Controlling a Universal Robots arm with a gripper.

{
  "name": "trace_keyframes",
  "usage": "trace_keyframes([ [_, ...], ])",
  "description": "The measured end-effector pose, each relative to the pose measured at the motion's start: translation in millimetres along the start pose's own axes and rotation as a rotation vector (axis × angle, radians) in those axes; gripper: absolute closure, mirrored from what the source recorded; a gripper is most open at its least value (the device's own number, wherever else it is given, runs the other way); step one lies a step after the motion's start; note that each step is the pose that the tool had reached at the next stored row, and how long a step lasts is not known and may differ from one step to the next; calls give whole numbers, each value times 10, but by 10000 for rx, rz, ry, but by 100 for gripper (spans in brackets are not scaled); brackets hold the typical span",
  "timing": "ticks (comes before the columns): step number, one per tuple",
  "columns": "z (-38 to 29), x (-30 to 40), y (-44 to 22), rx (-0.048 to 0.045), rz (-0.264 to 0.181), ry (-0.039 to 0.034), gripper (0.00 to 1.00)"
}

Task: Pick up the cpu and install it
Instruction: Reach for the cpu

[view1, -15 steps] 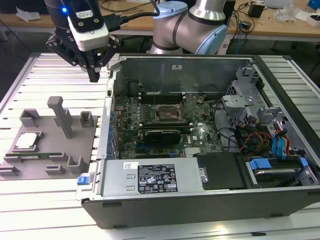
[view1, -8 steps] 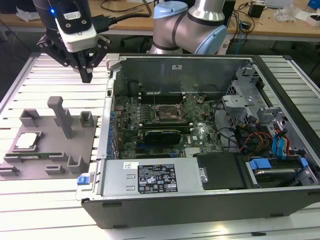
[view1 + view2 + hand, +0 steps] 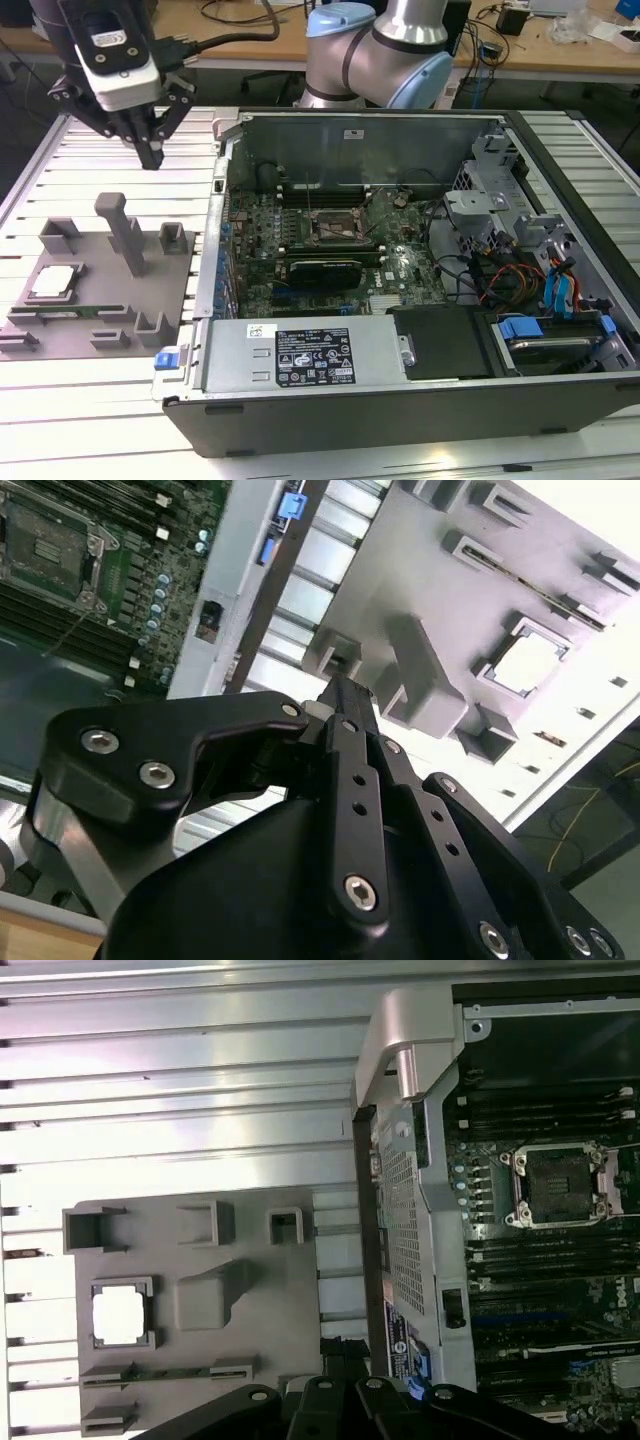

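Note:
The cpu (image 3: 55, 282) is a small square chip with a pale silver top. It lies flat in a recess on the exterior view's left side of the grey tray (image 3: 170, 285), and shows in both wrist views (image 3: 527, 660) (image 3: 120, 1313). My gripper (image 3: 151, 155) hangs well above the table behind the tray, up and to the exterior view's right of the cpu. Its fingers (image 3: 345, 695) are shut together with nothing between them. The silver-framed socket (image 3: 335, 228) (image 3: 555, 1185) sits uncovered with a dark centre on the motherboard inside the open computer case (image 3: 420, 400).
A thin green memory stick (image 3: 65, 312) lies on the tray in front of the cpu. A tall grey post (image 3: 125, 235) and several low blocks stand on the tray. The case wall (image 3: 215, 250) rises between tray and motherboard. Cables and drive bays fill the case's right side.

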State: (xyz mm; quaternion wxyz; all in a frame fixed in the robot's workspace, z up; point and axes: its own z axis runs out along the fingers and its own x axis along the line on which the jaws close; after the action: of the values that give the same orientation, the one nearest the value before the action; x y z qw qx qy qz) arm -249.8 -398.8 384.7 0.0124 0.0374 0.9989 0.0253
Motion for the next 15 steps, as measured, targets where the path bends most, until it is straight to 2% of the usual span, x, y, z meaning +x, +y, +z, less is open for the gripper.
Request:
trace_keyframes([
  [6, 25, 133, -11, 0, 0, 0, 89],
  [15, 78, 259, -23, -1, 1, 0, 89],
])
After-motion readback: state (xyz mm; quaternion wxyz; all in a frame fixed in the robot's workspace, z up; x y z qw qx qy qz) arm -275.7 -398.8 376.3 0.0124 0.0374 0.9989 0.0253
